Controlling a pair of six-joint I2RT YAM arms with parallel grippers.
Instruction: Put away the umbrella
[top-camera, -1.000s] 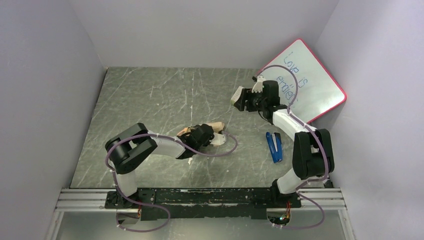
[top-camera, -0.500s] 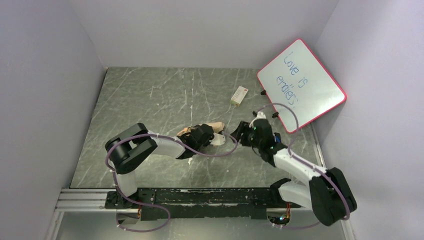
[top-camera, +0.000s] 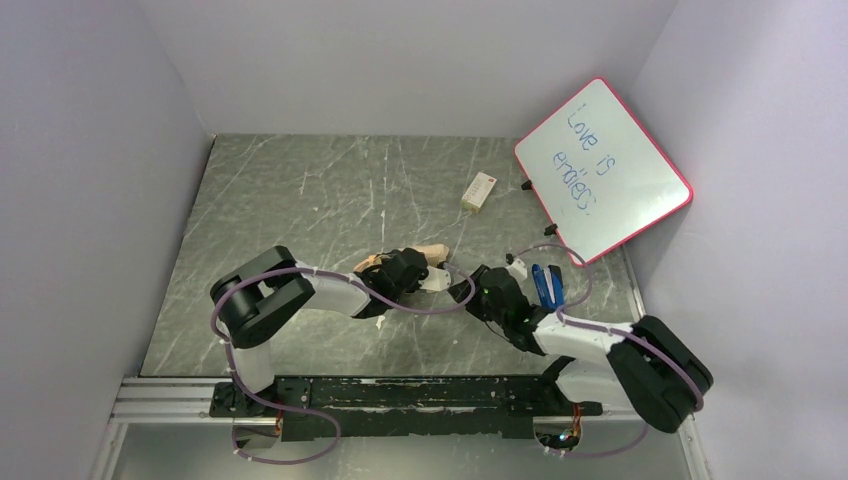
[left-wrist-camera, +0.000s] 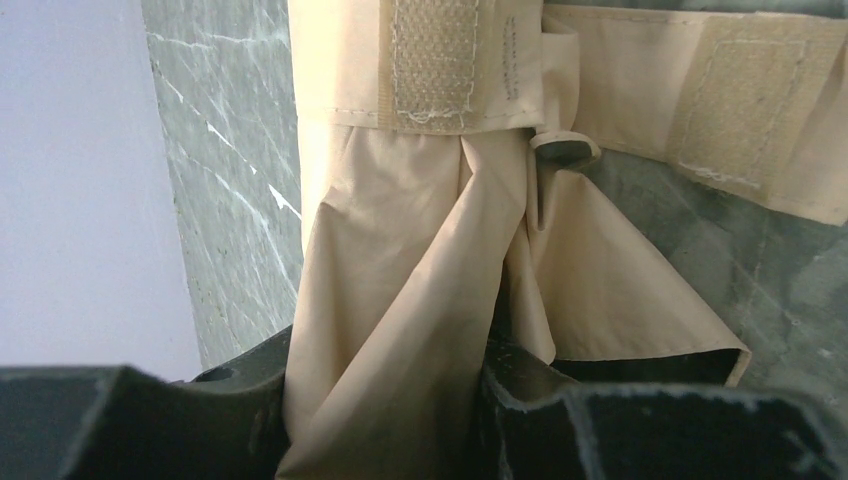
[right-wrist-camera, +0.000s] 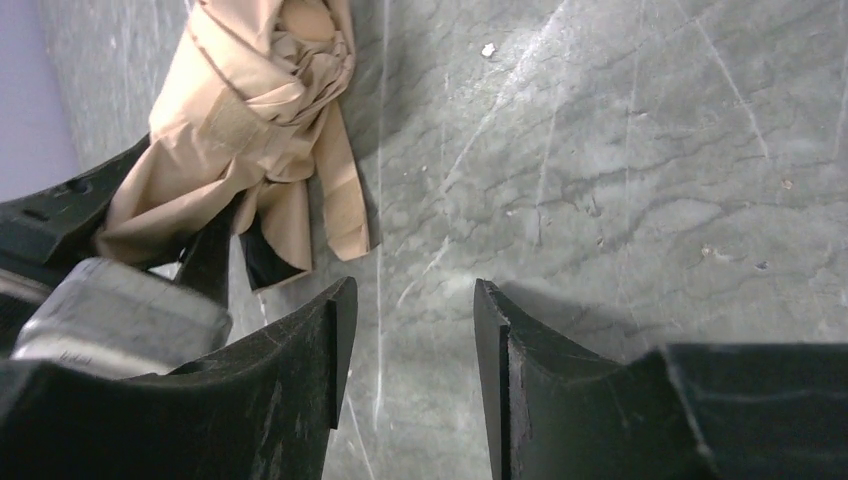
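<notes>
Umbrella: there it is, the umbrella (top-camera: 428, 254), a folded tan bundle lying mid-surface (top-camera: 300, 200), right at the tip of the left arm.
Left hand: the left hand (left-wrist-camera: 385, 400) is clamped on the umbrella, and the wrist view shows tan folds pinched between its fingers.
Right hand: the right hand (right-wrist-camera: 405, 370) hovers low with its jaws parted. Only bare surface shows in the gap, so it holds nothing.
Strap: the tan strap (left-wrist-camera: 435, 60), with its fuzzy patch, crosses the bundle, and a loose tail hangs out on the right hand's side.
Key relation: from the right hand, the bundle lies ahead and to its left, near but apart.
Long axis: it runs roughly side to side across the surface, with the right end tipped slightly away from the bases.
Nearer arm: the left is already on it, and the right sits just beside the bundle's right end.
Next move, my read: the right hand goes forward-left for that loose tail while the left pins the bundle.
</notes>
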